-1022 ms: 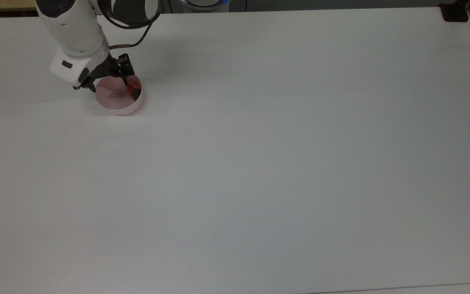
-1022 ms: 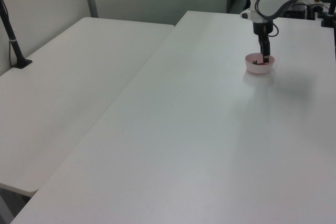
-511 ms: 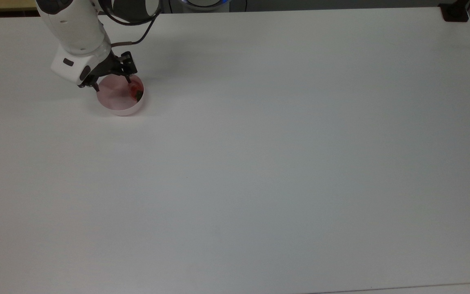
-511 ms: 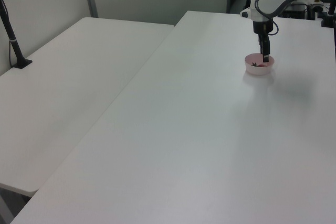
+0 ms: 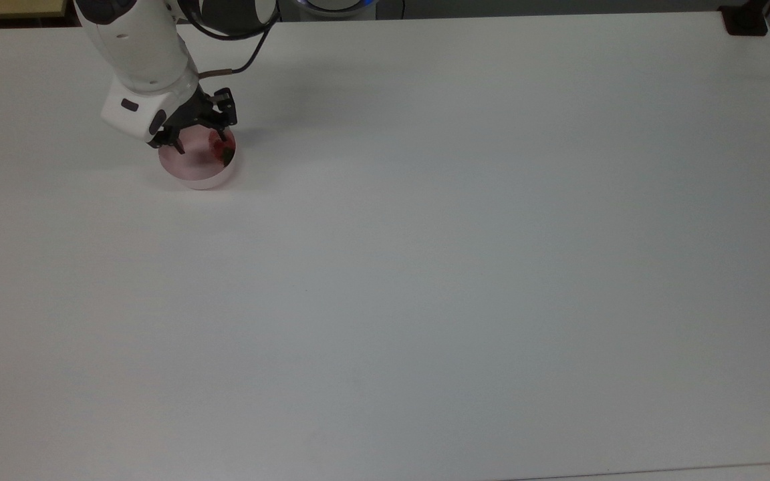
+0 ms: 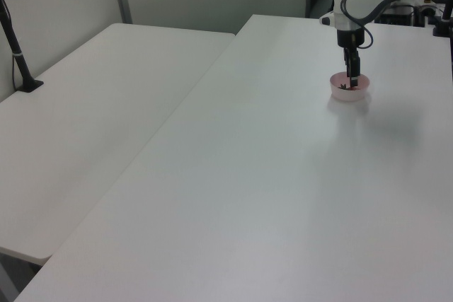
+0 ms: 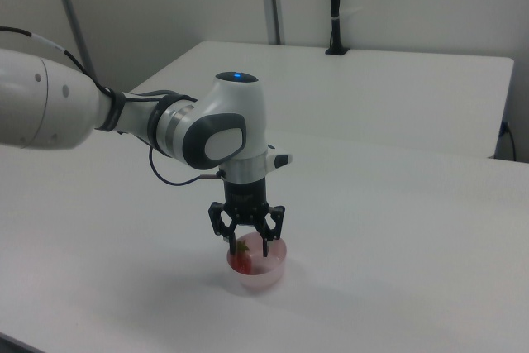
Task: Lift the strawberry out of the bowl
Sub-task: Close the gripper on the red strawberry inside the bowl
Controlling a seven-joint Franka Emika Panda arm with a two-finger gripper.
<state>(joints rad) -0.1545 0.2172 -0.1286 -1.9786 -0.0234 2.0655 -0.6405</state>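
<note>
The pale pink bowl (image 5: 192,175) stands near the top view's upper left, and it also appears as the bowl (image 6: 350,93) and the bowl (image 7: 264,274). Inside it lies the red strawberry (image 5: 219,151) with a green cap, against the rim on the top view's right. In the right view the strawberry (image 7: 241,261) sits at the bowl's left. My gripper (image 5: 200,142) hangs over the bowl, pointing down and open. Its two fingers are spread and dip toward the bowl's inside. One finger (image 5: 224,135) stands just above the strawberry. Nothing is held between the fingers of the gripper (image 7: 248,248).
The white table (image 5: 425,267) stretches wide to the top view's right and front. A second white table (image 6: 92,125) adjoins it on the left view's left. A black post (image 6: 15,47) stands at that table's far left edge.
The gripper has shifted toward the top view's right, from straddling the bowl's left rim to hanging over the bowl. The strawberry and bowl have stayed put.
</note>
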